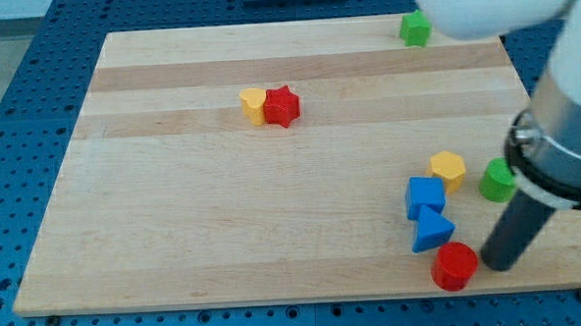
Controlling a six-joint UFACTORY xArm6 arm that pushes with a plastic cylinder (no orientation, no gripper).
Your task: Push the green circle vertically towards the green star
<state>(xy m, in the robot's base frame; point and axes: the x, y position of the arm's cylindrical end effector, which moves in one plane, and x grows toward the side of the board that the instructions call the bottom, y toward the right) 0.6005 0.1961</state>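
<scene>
The green circle (497, 181) lies near the board's right edge, partly hidden behind my arm. The green star (414, 28) sits at the view's top right, near the board's far edge, well above the circle. My dark rod comes down at the lower right; my tip (495, 266) rests on the board below the green circle, just right of a red circle (455, 266).
A yellow hexagon (448, 168) lies left of the green circle. A blue cube (425, 196) and blue triangle (431, 230) sit below it. A yellow block (254, 104) touches a red star (282, 106) at upper centre. The wooden board (224, 215) rests on a blue perforated table.
</scene>
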